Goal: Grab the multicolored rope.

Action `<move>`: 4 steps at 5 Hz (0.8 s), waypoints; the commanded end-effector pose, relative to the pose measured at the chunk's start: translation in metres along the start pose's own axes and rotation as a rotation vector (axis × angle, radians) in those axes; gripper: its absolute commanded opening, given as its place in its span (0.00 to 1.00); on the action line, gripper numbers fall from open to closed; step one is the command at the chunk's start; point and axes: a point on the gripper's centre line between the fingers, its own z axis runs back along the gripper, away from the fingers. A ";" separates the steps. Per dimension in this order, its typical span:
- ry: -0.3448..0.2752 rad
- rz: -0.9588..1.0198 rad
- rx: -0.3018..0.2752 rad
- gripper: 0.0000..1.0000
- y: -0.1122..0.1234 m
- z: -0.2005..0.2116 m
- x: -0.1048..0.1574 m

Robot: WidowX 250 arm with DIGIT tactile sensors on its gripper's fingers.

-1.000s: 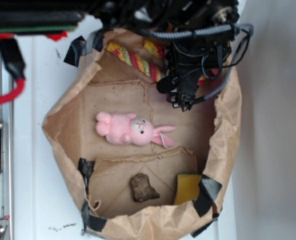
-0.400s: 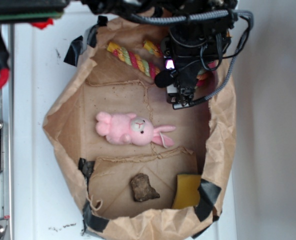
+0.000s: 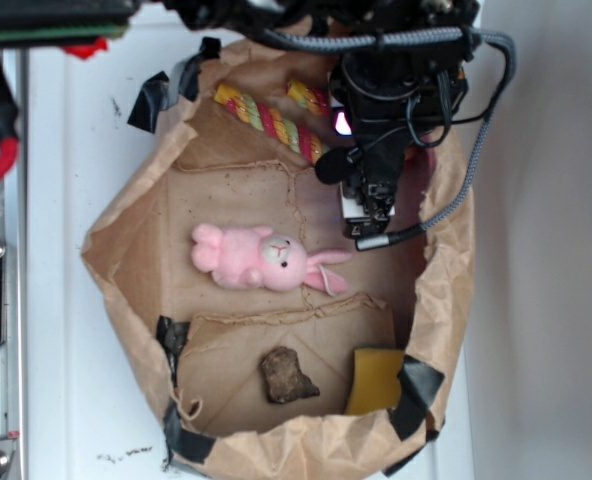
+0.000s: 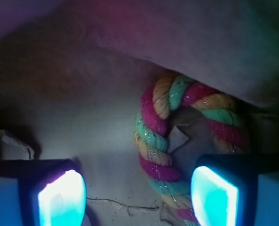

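One multicolored rope (image 4: 163, 155) is seen bent in a U at the paper bag's (image 3: 446, 290) top edge, partly hidden under the arm. One gripper (image 4: 137, 200) is held spread above it, nothing pinched. One pink bunny (image 3: 261, 258), one brown rock (image 3: 286, 375) and one yellow sponge (image 3: 374, 378) are counted too.

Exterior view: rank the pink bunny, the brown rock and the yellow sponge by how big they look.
1. pink bunny, clearly the largest.
2 and 3. yellow sponge and brown rock look close in size; the sponge is partly hidden by black tape and the bag's edge, so I won't rank them.
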 end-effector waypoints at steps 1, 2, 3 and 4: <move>-0.097 -0.020 0.029 1.00 -0.001 0.028 0.018; -0.163 -0.066 0.023 1.00 -0.013 0.050 0.003; -0.167 -0.114 0.048 1.00 -0.025 0.025 0.001; -0.180 -0.121 0.043 1.00 -0.033 0.010 0.004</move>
